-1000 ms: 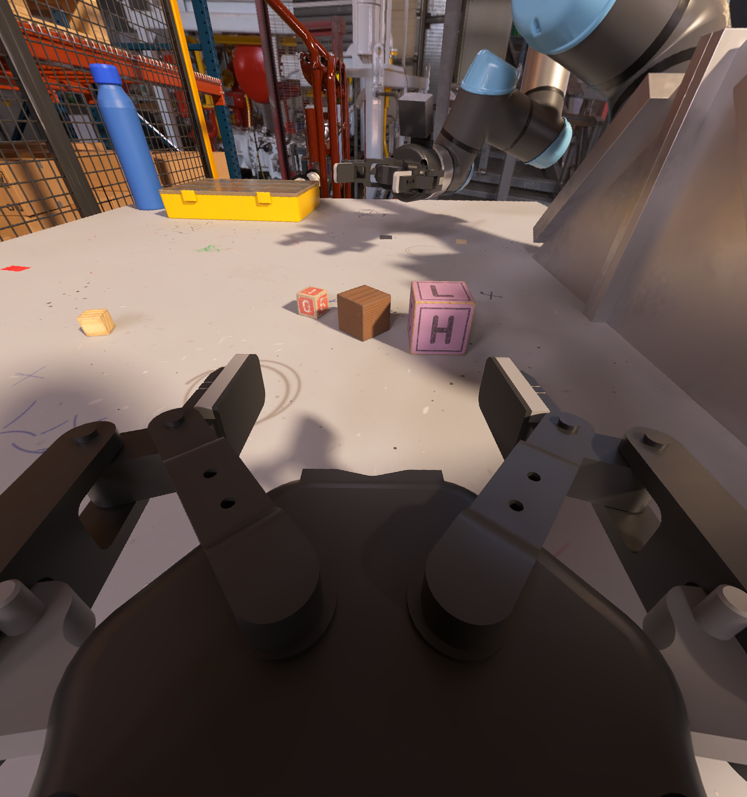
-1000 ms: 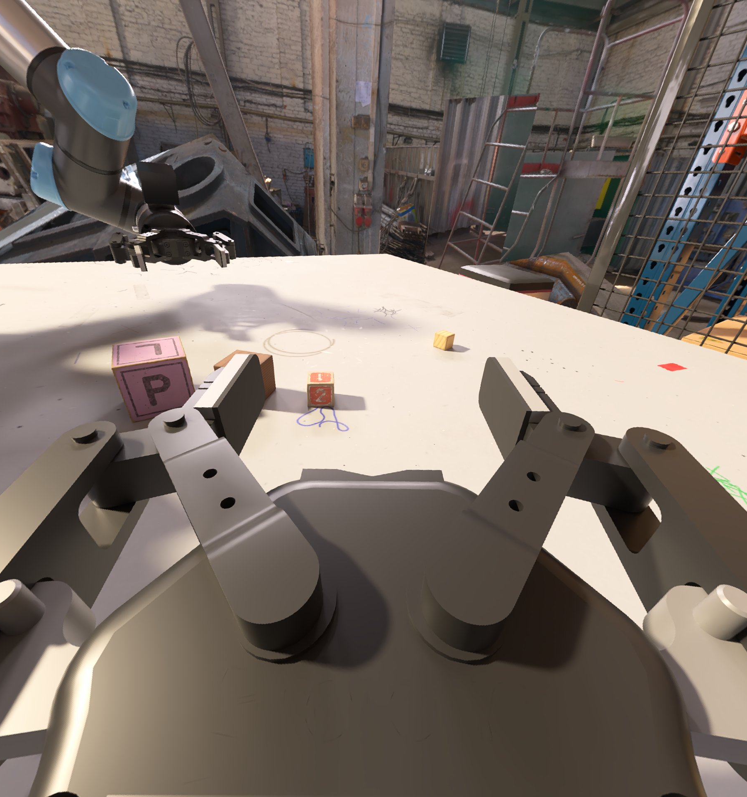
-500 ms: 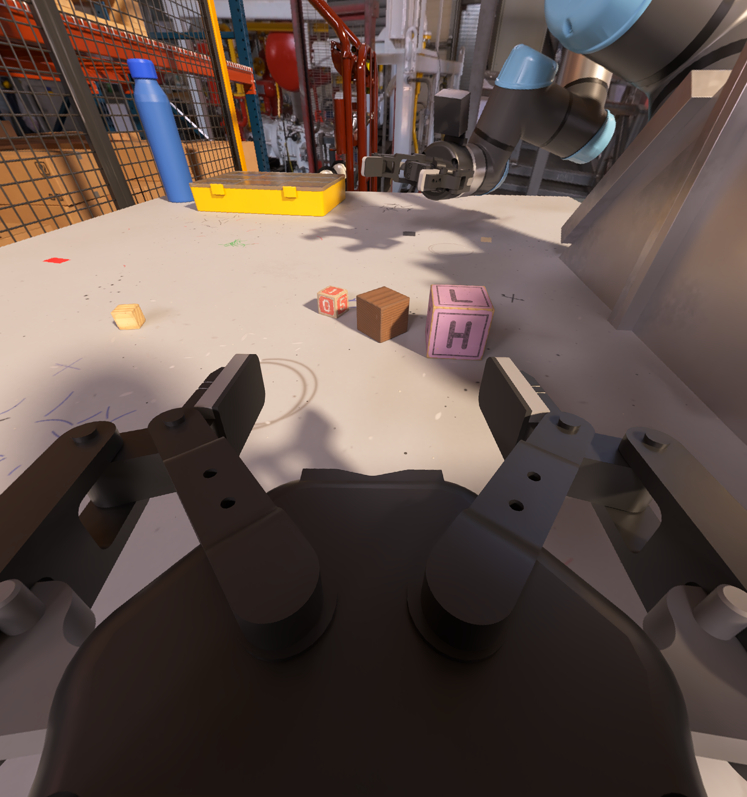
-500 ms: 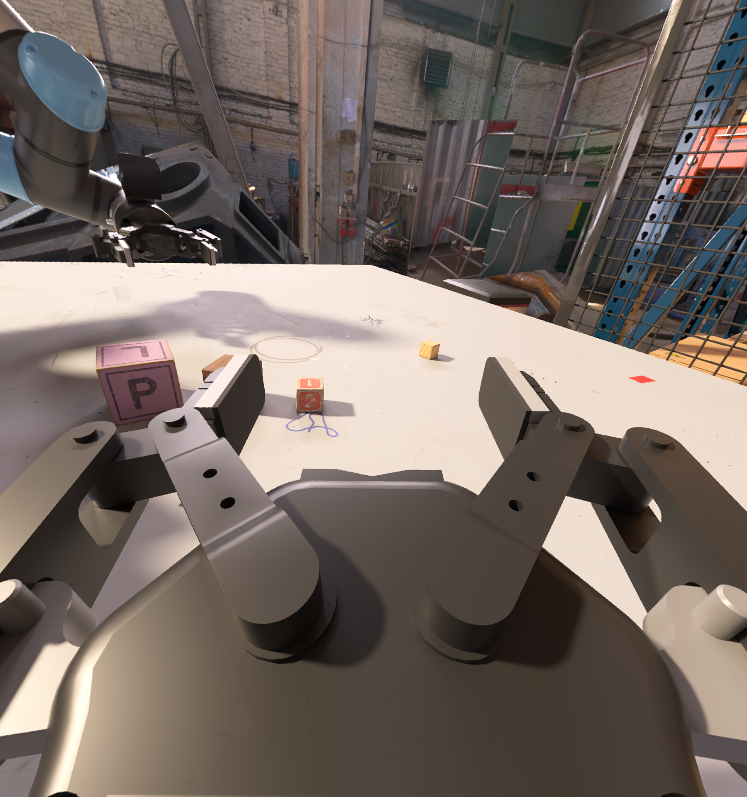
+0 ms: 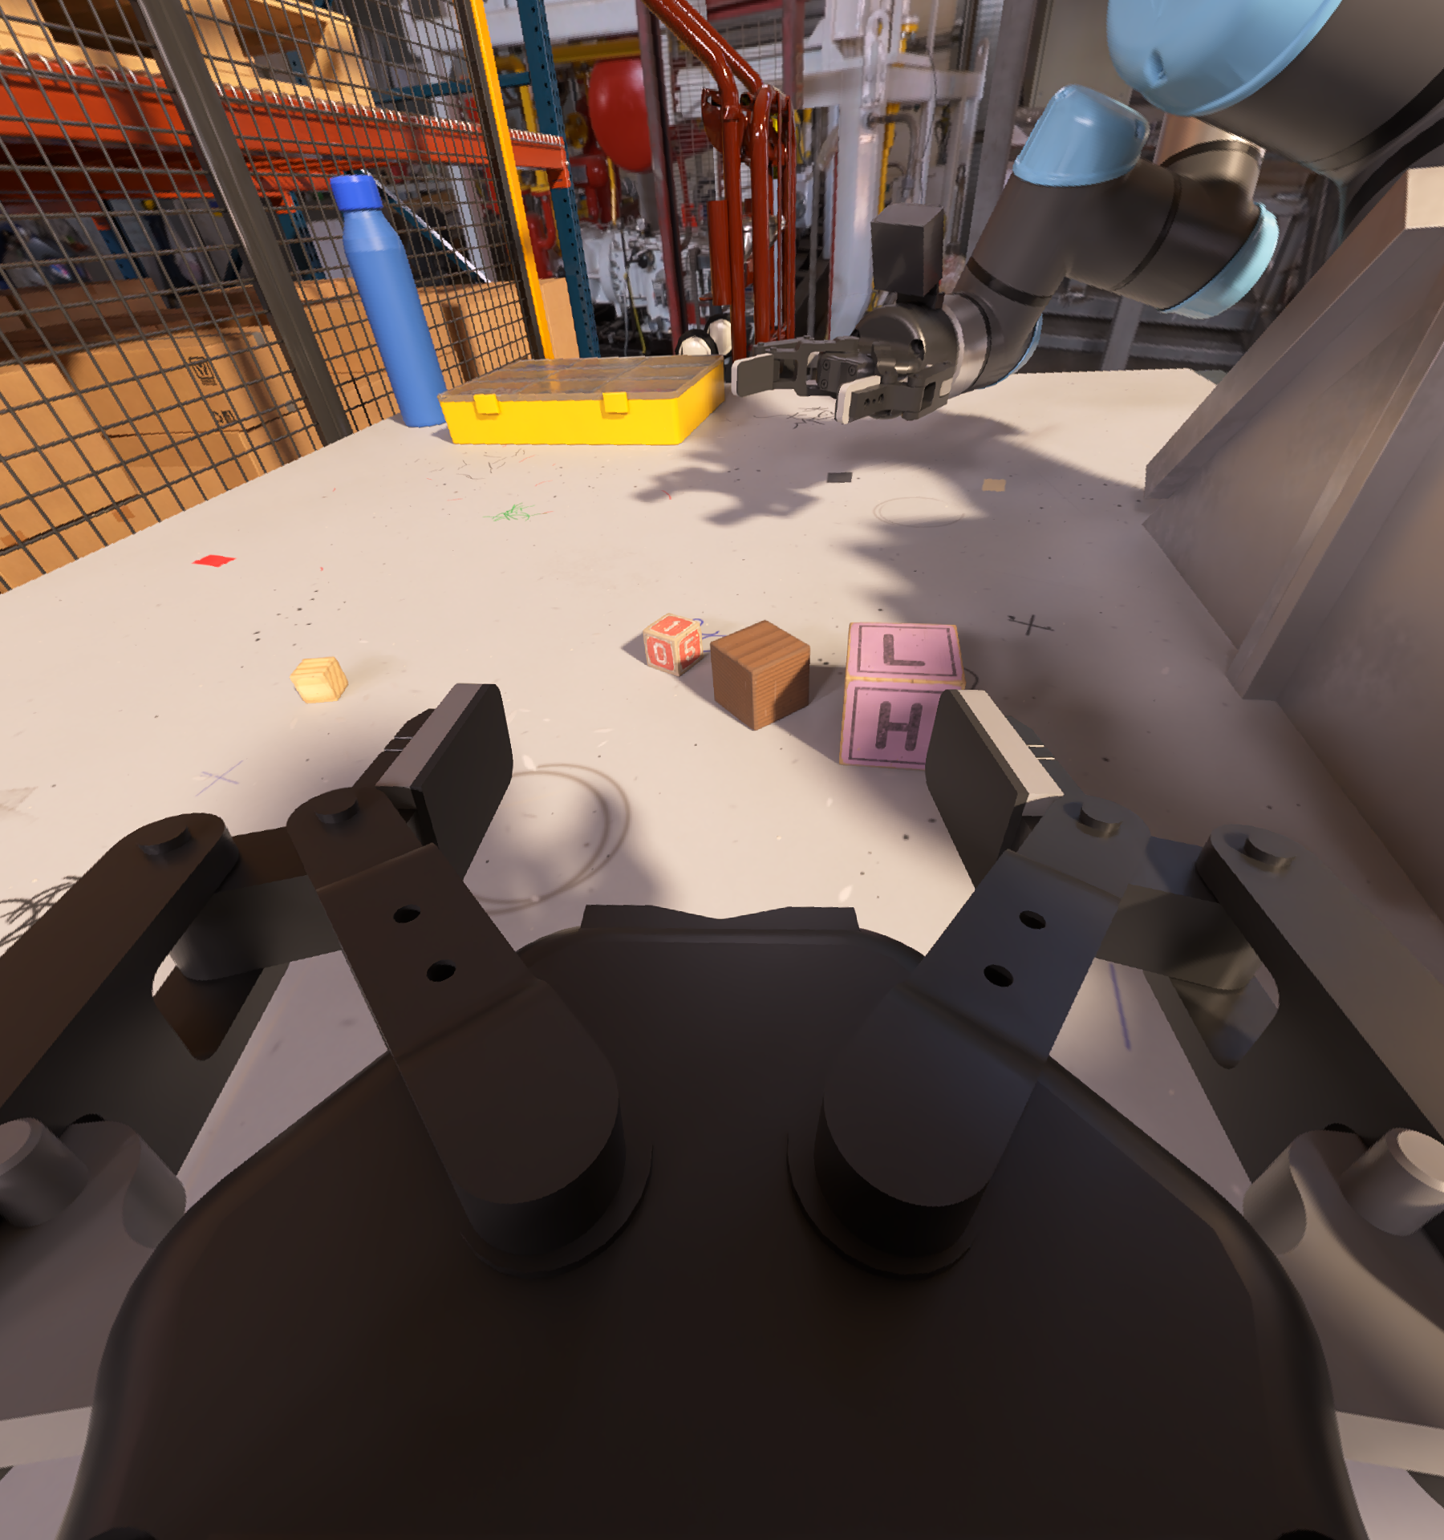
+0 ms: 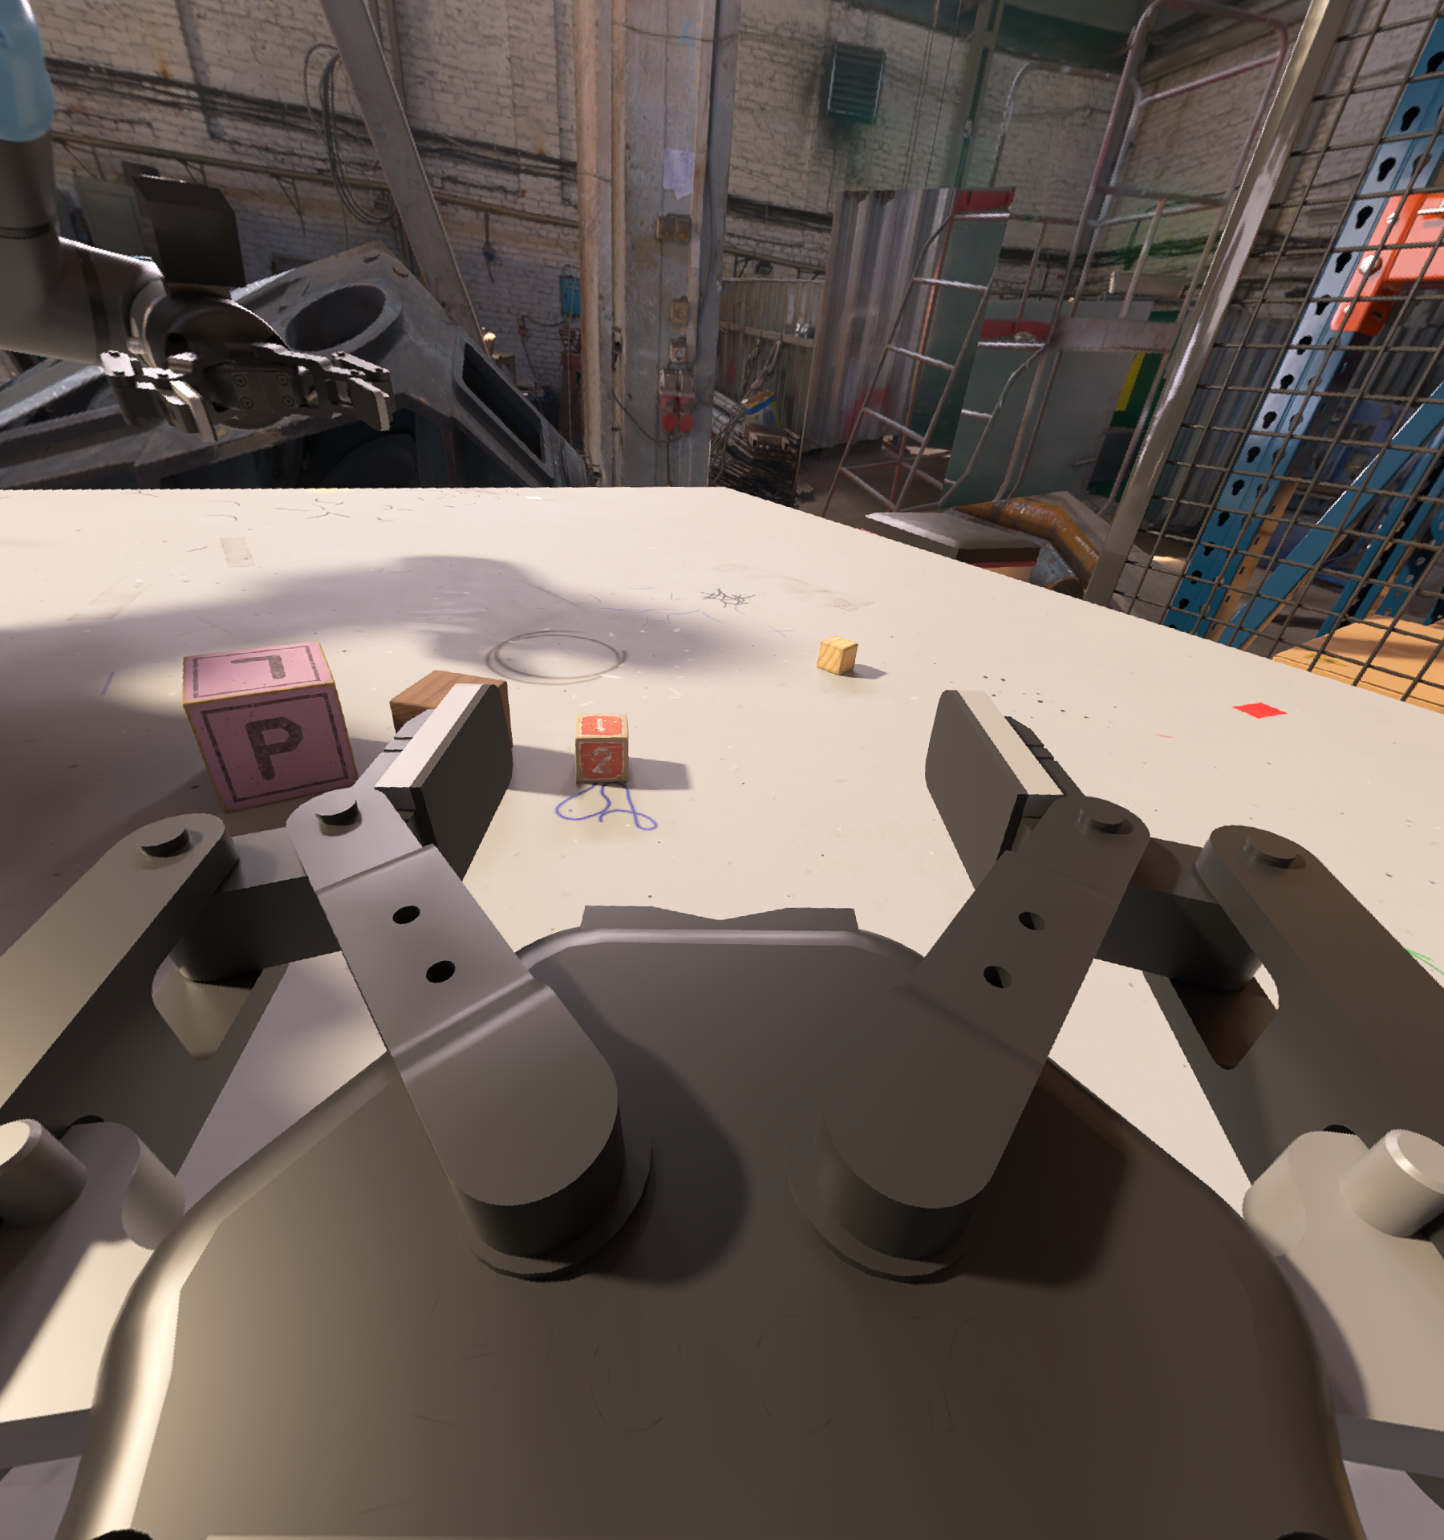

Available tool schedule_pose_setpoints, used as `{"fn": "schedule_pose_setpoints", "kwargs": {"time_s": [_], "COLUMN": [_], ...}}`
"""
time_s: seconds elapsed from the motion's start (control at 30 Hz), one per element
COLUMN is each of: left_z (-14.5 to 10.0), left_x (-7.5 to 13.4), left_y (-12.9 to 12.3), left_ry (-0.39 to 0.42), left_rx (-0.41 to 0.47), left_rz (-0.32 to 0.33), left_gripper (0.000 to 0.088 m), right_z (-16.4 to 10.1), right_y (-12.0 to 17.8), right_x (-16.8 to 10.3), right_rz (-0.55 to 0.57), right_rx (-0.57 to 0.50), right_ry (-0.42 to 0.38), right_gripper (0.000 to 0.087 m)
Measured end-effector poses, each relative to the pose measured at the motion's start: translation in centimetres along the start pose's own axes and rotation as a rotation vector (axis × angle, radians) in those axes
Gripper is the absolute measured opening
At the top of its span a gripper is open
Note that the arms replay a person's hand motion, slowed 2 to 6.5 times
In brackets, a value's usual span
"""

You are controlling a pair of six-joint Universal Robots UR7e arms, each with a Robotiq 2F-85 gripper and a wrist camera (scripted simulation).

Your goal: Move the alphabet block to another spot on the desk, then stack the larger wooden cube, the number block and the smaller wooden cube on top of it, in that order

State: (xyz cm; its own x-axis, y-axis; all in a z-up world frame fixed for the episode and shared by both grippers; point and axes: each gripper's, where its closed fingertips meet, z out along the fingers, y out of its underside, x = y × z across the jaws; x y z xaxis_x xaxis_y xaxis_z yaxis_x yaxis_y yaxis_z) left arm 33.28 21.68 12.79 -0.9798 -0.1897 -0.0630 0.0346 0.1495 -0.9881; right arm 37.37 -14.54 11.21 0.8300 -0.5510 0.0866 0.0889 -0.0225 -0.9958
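A pink alphabet block (image 5: 889, 696) stands on the desk beside a dark brown wooden cube (image 5: 759, 673) and a small red number block (image 5: 674, 642). A small pale wooden cube (image 5: 319, 679) lies apart at the left. My left gripper (image 5: 723, 750) is open and empty, above the desk short of the blocks; its right finger overlaps the pink block's edge. My right gripper (image 6: 723, 750) is open and empty, facing the same blocks from the other side: the pink block (image 6: 264, 725), the brown cube (image 6: 431, 696) partly behind my left finger, the number block (image 6: 601, 747), the pale cube (image 6: 837, 654).
A yellow case (image 5: 581, 400) and a blue bottle (image 5: 385, 308) stand at the desk's far edge by a wire fence. A large grey metal structure (image 5: 1352, 500) rises along the right. The right arm (image 5: 852, 383) hovers at the far side; the left arm (image 6: 244, 387) shows opposite.
Both wrist views have shifted: the blocks sit farther right in the left wrist view and the pink block is now partly behind my right finger. The right gripper has barely moved.
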Motion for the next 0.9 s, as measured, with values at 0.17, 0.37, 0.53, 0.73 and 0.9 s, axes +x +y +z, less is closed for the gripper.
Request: {"fn": "schedule_pose_setpoints", "kwargs": {"time_s": [0.17,0.37,0.53,0.73,0.9], "left_z": [1.5,4.0,6.2,9.0,11.2], "left_x": [1.4,3.7,5.4,7.4,7.9], "left_y": [-0.7,-0.1,0.9,2.1,3.2], "left_ry": [-0.005,0.025,0.055,0.124,0.138], "left_rx": [-0.041,-0.147,-0.244,-0.339,-0.429], "left_rz": [0.007,0.039,0.058,0.042,0.016], "left_gripper": [0.0854,0.0854,0.0854,0.0854,0.0854], "right_z": [0.0,-0.1,-0.1,0.0,0.1], "right_y": [0.0,0.0,-0.1,0.1,0.2], "right_x": [0.2,0.2,0.1,0.0,0.0], "right_rz": [0.014,0.011,-0.005,-0.01,-0.007], "right_rx": [-0.001,0.008,0.012,-0.002,-0.011], "right_ry": [0.005,0.011,0.013,0.012,0.009], "right_gripper": [0.0854,0.0854,0.0854,0.0854,0.0854]}}
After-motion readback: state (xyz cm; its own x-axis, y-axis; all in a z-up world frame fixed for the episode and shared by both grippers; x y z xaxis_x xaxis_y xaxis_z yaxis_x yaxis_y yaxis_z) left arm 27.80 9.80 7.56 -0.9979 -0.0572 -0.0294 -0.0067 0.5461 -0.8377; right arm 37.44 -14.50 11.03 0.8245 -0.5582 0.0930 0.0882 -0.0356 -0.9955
